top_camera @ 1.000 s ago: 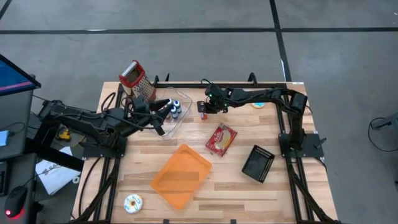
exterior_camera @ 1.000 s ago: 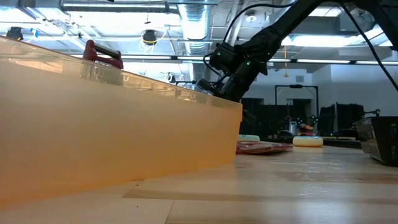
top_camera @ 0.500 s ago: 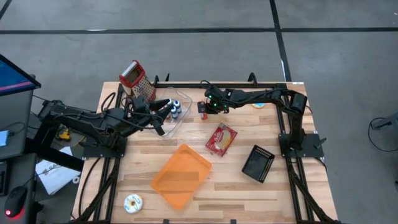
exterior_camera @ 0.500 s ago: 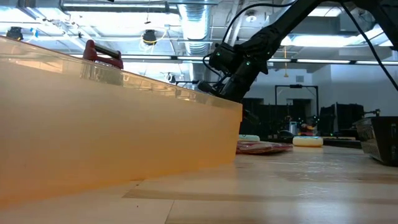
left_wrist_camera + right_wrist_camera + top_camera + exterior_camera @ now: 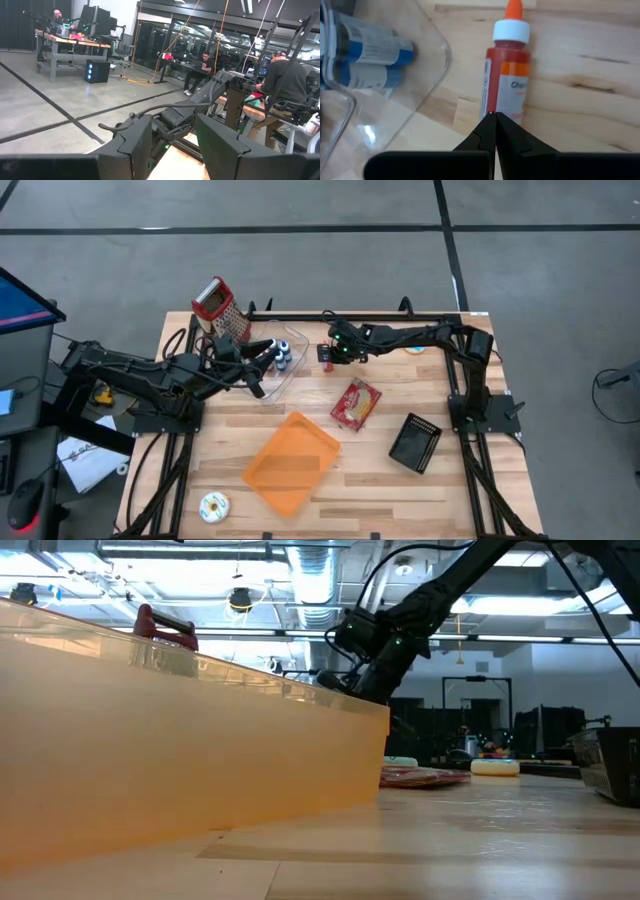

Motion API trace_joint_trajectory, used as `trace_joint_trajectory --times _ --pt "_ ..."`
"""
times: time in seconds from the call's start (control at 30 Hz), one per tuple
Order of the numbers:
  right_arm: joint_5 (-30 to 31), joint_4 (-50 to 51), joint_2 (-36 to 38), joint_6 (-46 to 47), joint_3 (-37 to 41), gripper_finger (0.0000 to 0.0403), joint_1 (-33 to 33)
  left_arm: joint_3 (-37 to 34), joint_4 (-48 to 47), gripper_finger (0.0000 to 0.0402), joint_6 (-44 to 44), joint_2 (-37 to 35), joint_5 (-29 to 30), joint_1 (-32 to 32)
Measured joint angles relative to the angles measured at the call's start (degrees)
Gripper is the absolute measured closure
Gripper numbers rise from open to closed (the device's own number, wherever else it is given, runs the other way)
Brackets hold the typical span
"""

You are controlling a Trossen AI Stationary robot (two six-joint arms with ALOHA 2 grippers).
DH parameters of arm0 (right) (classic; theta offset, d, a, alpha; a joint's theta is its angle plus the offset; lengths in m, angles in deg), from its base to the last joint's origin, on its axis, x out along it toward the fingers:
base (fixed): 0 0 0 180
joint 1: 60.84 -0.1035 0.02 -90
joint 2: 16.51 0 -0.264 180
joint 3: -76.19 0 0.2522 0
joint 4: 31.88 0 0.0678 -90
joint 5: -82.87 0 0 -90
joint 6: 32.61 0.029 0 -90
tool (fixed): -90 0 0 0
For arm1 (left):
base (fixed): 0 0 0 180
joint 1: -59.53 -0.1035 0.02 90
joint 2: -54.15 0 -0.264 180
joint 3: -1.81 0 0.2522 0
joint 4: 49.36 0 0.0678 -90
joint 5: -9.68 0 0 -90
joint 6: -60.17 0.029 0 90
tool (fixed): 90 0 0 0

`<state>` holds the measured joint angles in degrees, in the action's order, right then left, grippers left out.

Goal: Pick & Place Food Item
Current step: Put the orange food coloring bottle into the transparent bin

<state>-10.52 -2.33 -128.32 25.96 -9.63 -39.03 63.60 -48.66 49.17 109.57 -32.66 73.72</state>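
Reaching across the back of the wooden table (image 5: 400, 490), the right gripper (image 5: 330, 352) is hovering with fingers pressed together, tips just over a small red sauce bottle (image 5: 505, 82) lying on its side; whether they are touching it is hard to tell. A clear plastic container (image 5: 395, 95) holding blue-labelled bottles (image 5: 367, 55) is sitting just beside it. The left gripper (image 5: 268, 348) is hovering high above that container with fingers partly spread. A red snack packet (image 5: 356, 403) and an orange tray (image 5: 291, 462) are lying nearer the front.

Right end effector (image 5: 330, 352) edged nearer red bottle (image 5: 324, 354)
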Motion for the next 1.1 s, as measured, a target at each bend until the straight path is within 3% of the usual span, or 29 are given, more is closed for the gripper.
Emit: trace_joint_trajectory --times 1.1 --pt "0.3 -2.9 0.0 3.0 0.0 0.0403 -1.9 0.0 0.2 0.0253 -0.4 0.0 0.0 0.1"
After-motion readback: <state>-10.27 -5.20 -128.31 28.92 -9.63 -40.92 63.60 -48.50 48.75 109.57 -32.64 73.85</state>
